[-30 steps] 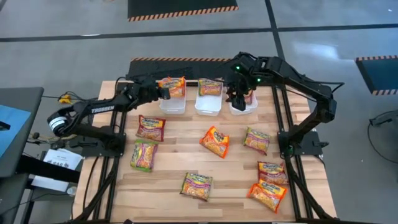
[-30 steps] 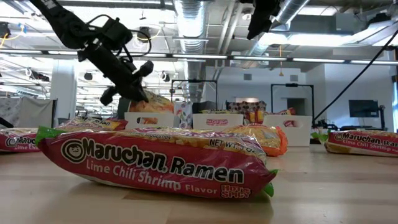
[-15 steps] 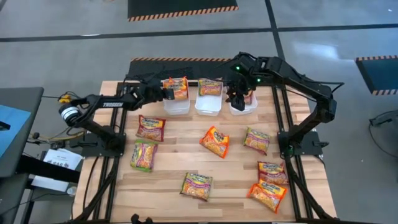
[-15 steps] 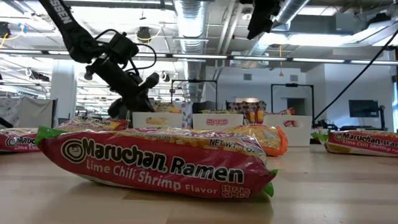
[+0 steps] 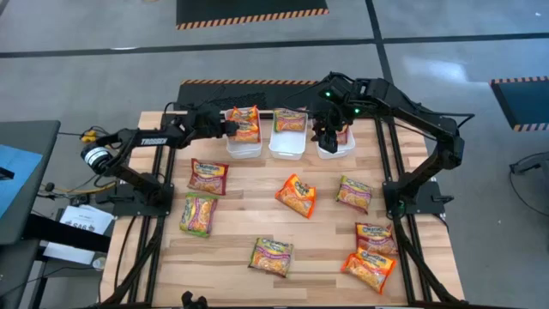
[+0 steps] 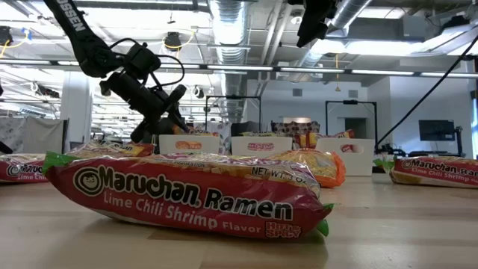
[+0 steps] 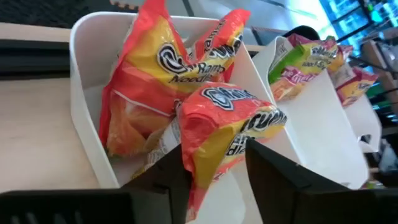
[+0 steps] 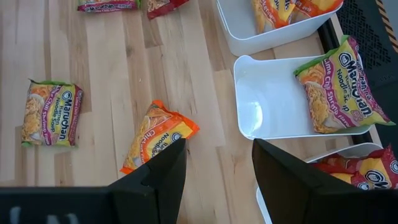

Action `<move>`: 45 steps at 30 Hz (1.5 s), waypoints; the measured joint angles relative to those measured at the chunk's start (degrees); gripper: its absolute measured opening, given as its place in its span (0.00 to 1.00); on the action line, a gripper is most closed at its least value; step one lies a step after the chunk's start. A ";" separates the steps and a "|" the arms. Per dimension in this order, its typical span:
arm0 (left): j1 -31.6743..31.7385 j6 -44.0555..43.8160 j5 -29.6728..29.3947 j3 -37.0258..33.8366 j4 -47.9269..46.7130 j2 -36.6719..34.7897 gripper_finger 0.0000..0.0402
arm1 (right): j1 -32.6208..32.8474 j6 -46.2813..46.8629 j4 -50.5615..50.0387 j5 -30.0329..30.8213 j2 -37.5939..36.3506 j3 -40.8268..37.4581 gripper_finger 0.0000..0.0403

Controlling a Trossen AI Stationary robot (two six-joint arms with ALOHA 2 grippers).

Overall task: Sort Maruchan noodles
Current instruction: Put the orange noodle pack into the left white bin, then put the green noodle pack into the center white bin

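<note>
table (image 5: 317, 245): pale wood planks, smooth, matt, visible grain
packets (image 6: 190, 196): thin crinkly plastic film, glossy, printed
bins (image 8: 273, 102): white plastic, smooth, slight sheen
left gripper (image 7: 217, 180): dark fingers, hard plastic look, matt
right gripper (image 8: 217, 180): dark fingers, the same matt finish
arms (image 5: 412, 107): dark, matt, smooth shells
floor (image 5: 103, 51): grey, smooth, dull sheen

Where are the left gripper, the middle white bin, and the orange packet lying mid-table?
left gripper (image 5: 225, 127), high view, between its fingertips.
middle white bin (image 5: 286, 148), high view, near rim.
orange packet (image 5: 296, 195), high view, packet's middle.
</note>
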 joint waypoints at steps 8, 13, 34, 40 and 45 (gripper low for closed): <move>4.13 -4.08 6.02 0.00 3.46 -0.02 0.37 | 0.00 -1.00 -1.14 0.00 0.00 -0.01 0.52; 6.76 -5.46 8.81 0.03 8.17 -0.04 0.37 | 0.00 -2.12 -2.65 0.00 0.00 0.00 0.52; 9.33 -17.36 32.57 11.15 41.07 -0.24 0.37 | -2.82 -7.70 -18.66 -0.04 -0.34 -0.67 0.52; 4.34 -18.37 44.18 19.88 42.48 -0.24 0.35 | -7.94 -6.93 -16.19 -2.84 -4.81 -10.26 0.52; -0.70 -19.52 48.79 25.10 41.80 -0.24 0.34 | -11.14 -1.88 -9.18 -6.61 -11.30 -21.84 0.52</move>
